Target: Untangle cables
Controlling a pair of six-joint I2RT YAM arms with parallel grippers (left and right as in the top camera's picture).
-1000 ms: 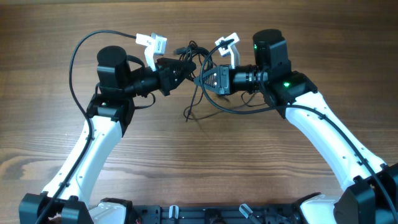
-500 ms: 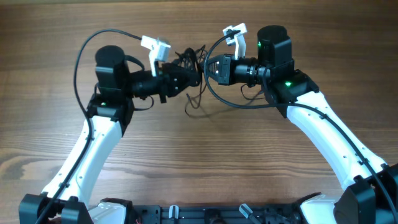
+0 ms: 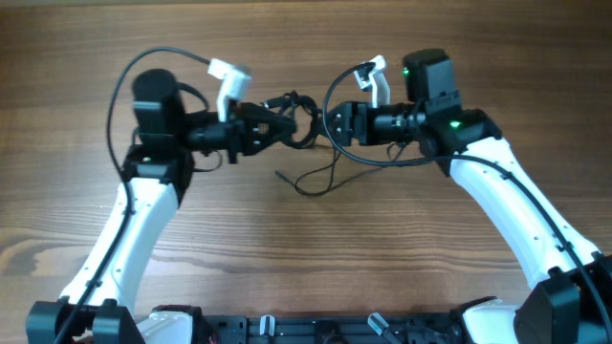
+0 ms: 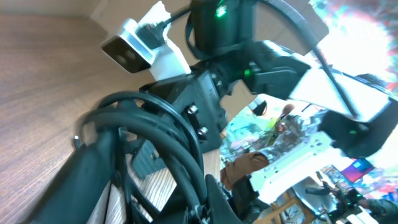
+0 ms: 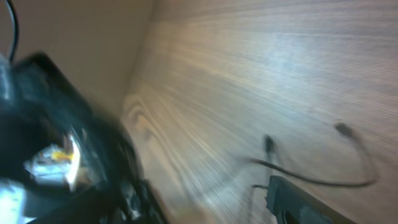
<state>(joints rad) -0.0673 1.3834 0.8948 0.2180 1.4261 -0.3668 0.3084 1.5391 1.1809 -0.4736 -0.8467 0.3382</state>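
A knotted bunch of thin black cables (image 3: 296, 107) hangs between the two arms above the table. My left gripper (image 3: 283, 122) is shut on it; in the left wrist view its loops (image 4: 163, 121) arch over the gripper (image 4: 202, 210). One loose cable (image 3: 320, 178) trails from the bunch and lies curled on the wood. Just right of the bunch, my right gripper (image 3: 337, 124) stands open. The blurred right wrist view shows the right gripper (image 5: 211, 205) holding nothing, with the loose cable (image 5: 311, 182) and its plug ends on the table beyond.
The wooden table (image 3: 306, 258) stretches out around both arms. Each arm's own thicker black cable arcs beside it, the left one (image 3: 129, 81) and the right one (image 3: 378, 161). The robot base (image 3: 306, 330) sits at the near edge.
My right gripper has opened and let go of the cable, which now lies looser on the table. The left gripper has pulled slightly left, still holding the bunch.
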